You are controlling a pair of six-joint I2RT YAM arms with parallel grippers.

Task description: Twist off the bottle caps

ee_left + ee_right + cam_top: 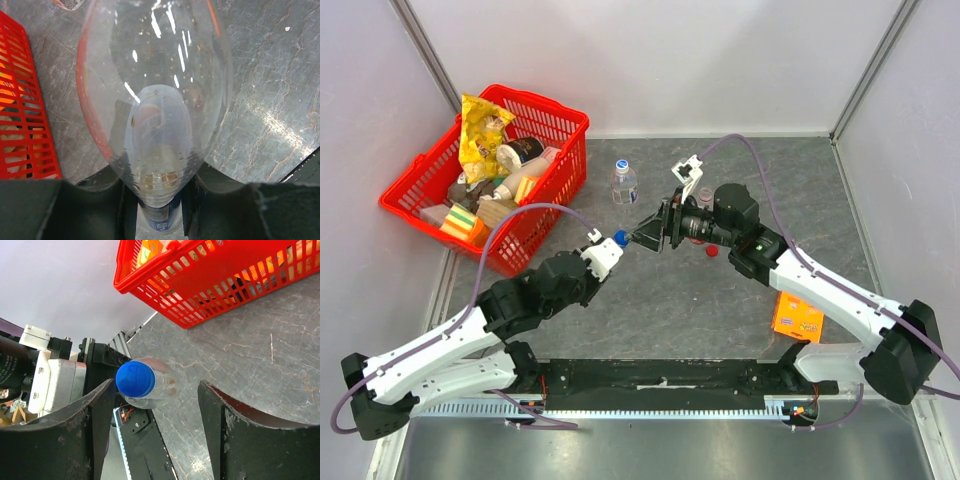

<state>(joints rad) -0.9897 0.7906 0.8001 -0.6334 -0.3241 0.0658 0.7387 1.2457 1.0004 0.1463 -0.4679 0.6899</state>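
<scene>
Left gripper clamps bottle; right gripper, fingers parted, straddles blue cap

Left arm and right arm: white moulded link shells, black joint housings, lilac cables in loose loops, black wedge-shaped gripper fingers, black bases.

bottle: clear glossy plastic | blue cap: smooth plastic | basket: glossy plastic | table: stone-look, faint sheen

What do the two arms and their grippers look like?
The left arm and right arm share white links, black joints and a looping lilac cable each. The left gripper body is white, the right gripper black; both have black fingers.
</scene>
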